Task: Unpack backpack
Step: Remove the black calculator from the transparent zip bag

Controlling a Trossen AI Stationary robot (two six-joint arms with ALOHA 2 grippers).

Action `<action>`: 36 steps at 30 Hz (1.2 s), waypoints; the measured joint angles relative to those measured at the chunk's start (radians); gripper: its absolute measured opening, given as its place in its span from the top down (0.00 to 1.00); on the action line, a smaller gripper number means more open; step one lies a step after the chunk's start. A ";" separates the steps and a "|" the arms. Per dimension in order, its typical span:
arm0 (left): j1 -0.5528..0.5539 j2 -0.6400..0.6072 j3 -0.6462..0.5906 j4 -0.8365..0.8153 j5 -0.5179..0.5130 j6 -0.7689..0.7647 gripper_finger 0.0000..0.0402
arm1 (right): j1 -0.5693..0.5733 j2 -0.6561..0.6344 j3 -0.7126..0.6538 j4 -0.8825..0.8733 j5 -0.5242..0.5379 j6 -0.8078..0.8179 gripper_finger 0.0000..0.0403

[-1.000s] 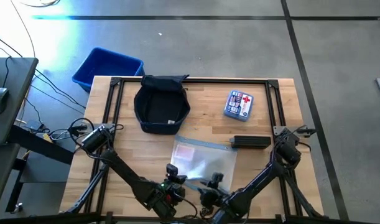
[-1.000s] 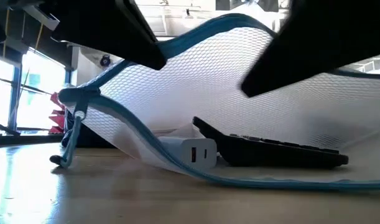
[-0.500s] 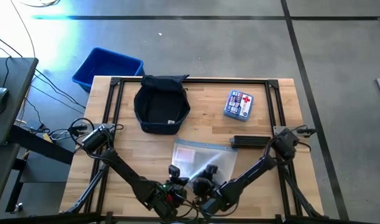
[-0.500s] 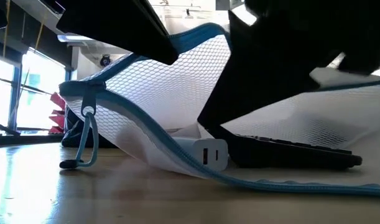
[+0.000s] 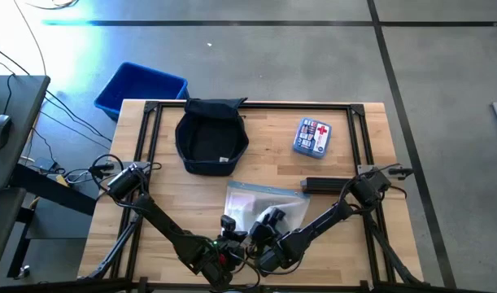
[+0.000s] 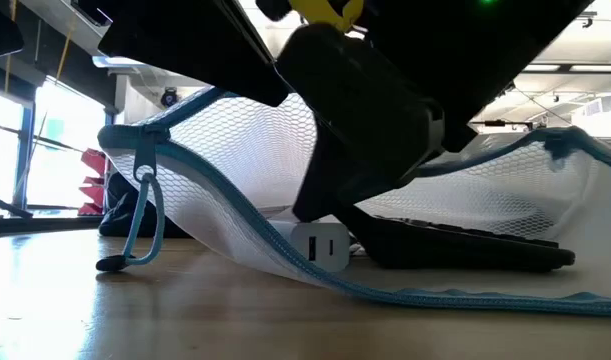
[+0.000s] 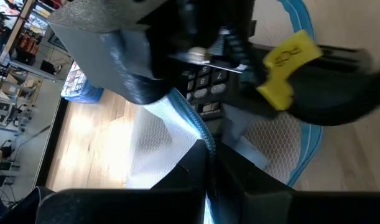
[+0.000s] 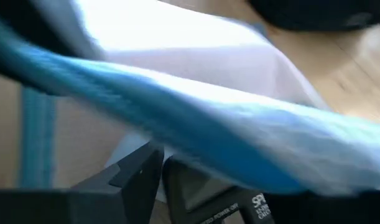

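Off the counter's (image 5: 346, 134) far left corner, on the floor, a blue bin (image 5: 140, 88) is sitting. Just right of it, on the counter near the far edge, the backpack (image 5: 211, 135) is lying open, mouth up, dark lining showing, well apart from both arms.

Near the front edge, left of centre, the left hand (image 5: 228, 229) is clenched on the blue zipper edge of a clear mesh pouch (image 5: 264, 205), w/ the wrist view showing its fingertips (image 7: 202, 163) pinching that blue trim tight. Low view: the pouch's left side is being held up off the wood, zipper pull cord (image 6: 137, 225) dangling down to the counter.

Just right of that, the right hand (image 5: 268, 221) is reaching into the pouch opening from the front. Its fingers are parted partway; can't tell if it's grasping anything. Its wrist view is showing blue trim and white mesh close up, plus a dark flat item below.

Inside the pouch, low view: a white charger block (image 6: 320, 244) and a black calculator (image 6: 465, 246) are lying flat on the counter side, touching or nearly so.

Further right, a black flat case (image 5: 327, 185) is resting by the pouch's far right corner. Beyond it, toward the far right, a blue first-aid kit (image 5: 312, 137) w/ a red cross is lying flat.
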 joint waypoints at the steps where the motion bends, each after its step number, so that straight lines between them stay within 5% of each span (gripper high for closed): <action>1: 0.000 0.000 0.000 -0.001 0.000 0.000 1.00 | 0.000 0.001 -0.001 -0.023 0.018 0.025 0.49; 15: 0.000 0.000 0.000 0.001 0.014 -0.006 1.00 | 0.014 0.003 -0.002 -0.256 0.018 0.138 0.95; 36: 0.002 0.000 0.000 -0.131 -0.080 -0.171 1.00 | 0.179 0.005 0.171 -0.289 -0.064 -0.071 0.98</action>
